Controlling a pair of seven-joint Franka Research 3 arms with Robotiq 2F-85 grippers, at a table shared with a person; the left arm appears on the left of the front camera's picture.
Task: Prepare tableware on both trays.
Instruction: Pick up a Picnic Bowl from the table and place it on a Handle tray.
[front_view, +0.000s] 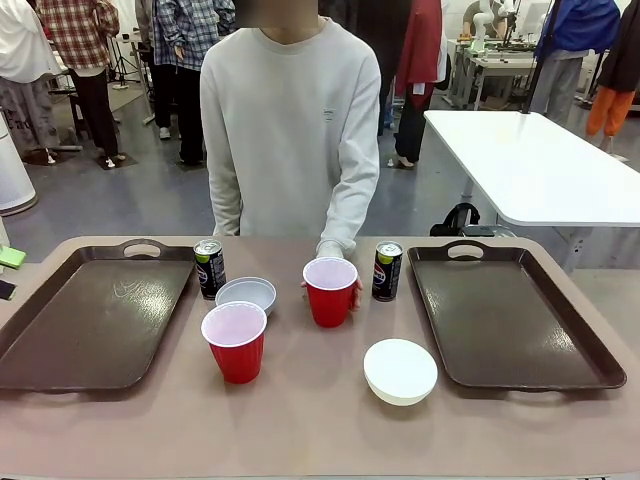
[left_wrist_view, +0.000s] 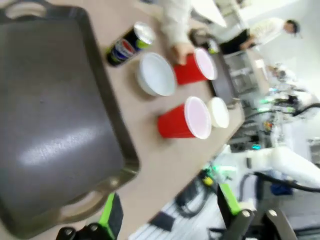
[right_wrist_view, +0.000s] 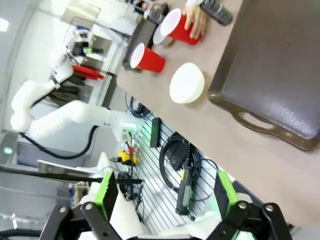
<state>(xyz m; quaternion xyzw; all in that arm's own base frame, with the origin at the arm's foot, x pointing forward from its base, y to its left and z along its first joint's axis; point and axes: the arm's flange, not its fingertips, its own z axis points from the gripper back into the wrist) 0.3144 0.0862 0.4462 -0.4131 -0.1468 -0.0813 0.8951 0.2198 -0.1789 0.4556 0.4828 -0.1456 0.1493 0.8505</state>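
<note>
Two dark brown trays lie on the table, one at the left and one at the right, both bare. Between them stand two dark cans, a pale-grey bowl, a white bowl and two red cups. The near cup stands alone; the person's hand holds the far cup. My left gripper hangs open off the near edge of the left tray. My right gripper is open too, beyond the near edge of the right tray.
The person stands at the far side, behind the middle of the table. A white table stands at the back right, and other people stand farther off. A green finger pad of my left gripper shows at the front view's left edge.
</note>
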